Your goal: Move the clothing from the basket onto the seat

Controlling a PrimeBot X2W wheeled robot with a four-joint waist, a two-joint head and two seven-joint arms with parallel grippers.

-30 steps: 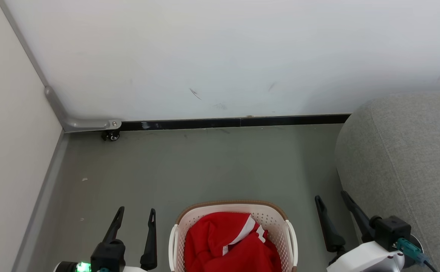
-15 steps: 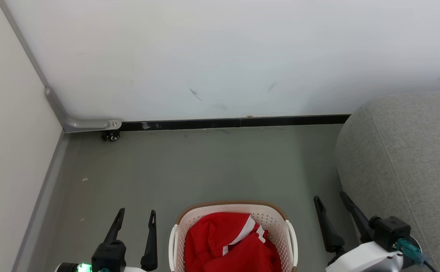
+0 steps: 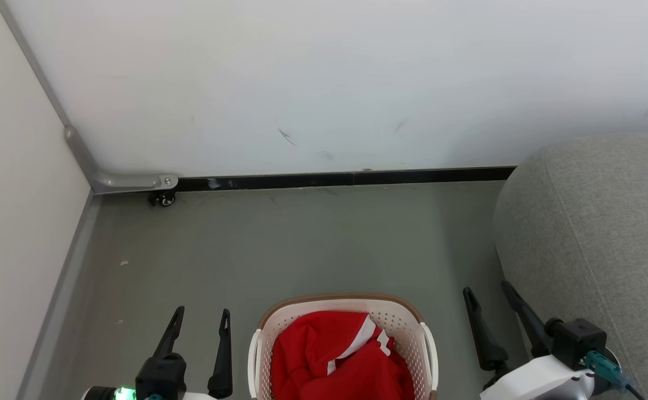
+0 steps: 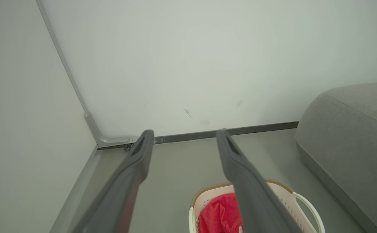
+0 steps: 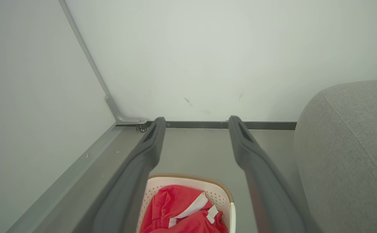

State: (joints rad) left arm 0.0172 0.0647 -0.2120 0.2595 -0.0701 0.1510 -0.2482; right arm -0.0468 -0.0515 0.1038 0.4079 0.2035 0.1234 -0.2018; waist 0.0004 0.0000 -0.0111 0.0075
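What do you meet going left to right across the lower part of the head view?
Side wall → left claw, open → basket with the red clothing inside → right claw, open → grey seat.

Red clothing [image 3: 335,361] — in basket [image 3: 396,311]
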